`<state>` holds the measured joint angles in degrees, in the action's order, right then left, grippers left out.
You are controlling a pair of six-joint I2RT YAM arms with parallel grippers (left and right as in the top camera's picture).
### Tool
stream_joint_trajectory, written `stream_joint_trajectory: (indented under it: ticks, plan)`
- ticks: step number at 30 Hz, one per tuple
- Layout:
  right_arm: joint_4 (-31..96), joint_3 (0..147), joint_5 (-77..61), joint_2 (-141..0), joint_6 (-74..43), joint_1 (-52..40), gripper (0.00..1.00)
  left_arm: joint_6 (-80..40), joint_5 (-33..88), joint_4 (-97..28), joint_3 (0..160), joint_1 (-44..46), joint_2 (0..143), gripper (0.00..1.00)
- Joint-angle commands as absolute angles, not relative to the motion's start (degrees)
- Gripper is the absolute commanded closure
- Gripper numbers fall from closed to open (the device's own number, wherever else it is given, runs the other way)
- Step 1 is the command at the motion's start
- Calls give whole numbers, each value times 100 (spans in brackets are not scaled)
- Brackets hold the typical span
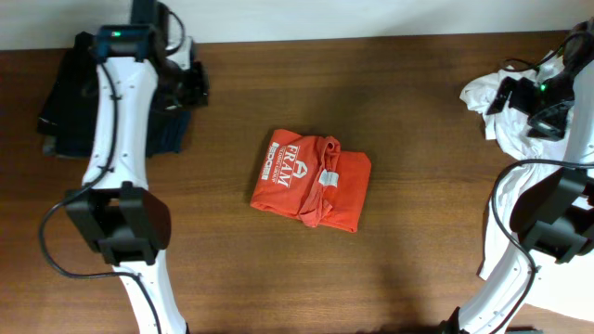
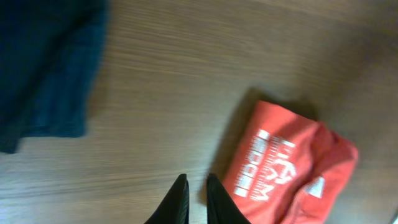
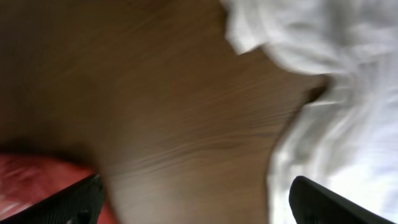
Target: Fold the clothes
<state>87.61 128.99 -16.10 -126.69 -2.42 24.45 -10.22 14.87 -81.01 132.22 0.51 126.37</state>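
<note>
An orange-red T-shirt [image 1: 311, 181] with white lettering lies folded into a rough square in the middle of the table; it also shows in the left wrist view [image 2: 286, 171]. A crumpled white T-shirt [image 1: 492, 111] sits at the far right edge. My left gripper [image 2: 198, 186] hovers over bare wood left of the orange-red shirt, its fingers almost together with nothing between them; in the overhead view the left gripper [image 1: 195, 88] is at the upper left. My right gripper [image 3: 196, 199] stands wide open above the table beside the white shirt [image 3: 336, 93], holding nothing.
A pile of dark navy clothes [image 1: 65, 111] lies at the far left, under and beside the left arm, and shows in the left wrist view [image 2: 43, 68]. Brown wooden tabletop [image 1: 418, 241] surrounds the folded shirt. Both arm bases stand along the front edge.
</note>
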Motion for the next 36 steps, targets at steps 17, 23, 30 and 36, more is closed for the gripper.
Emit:
stream_joint_trajectory:
  ticks: [17,23,30,36]
  plan:
    - [6661,10145,-1772,-12691,-2453,-2281,0,-937,2294,-7518,11714,-104,12589,99]
    - [5996,9306,-1970,-12691,-2801,-2370,37,-725,2418,-7225,11714,408,12589,99]
    - [6257,9754,-2279,-12678,-2381,-2102,96,-722,2250,-7244,11714,408,12589,99]
    - [6646,10313,-2672,-12680,-2128,-2060,66,-722,2250,-7247,11714,445,12589,99]
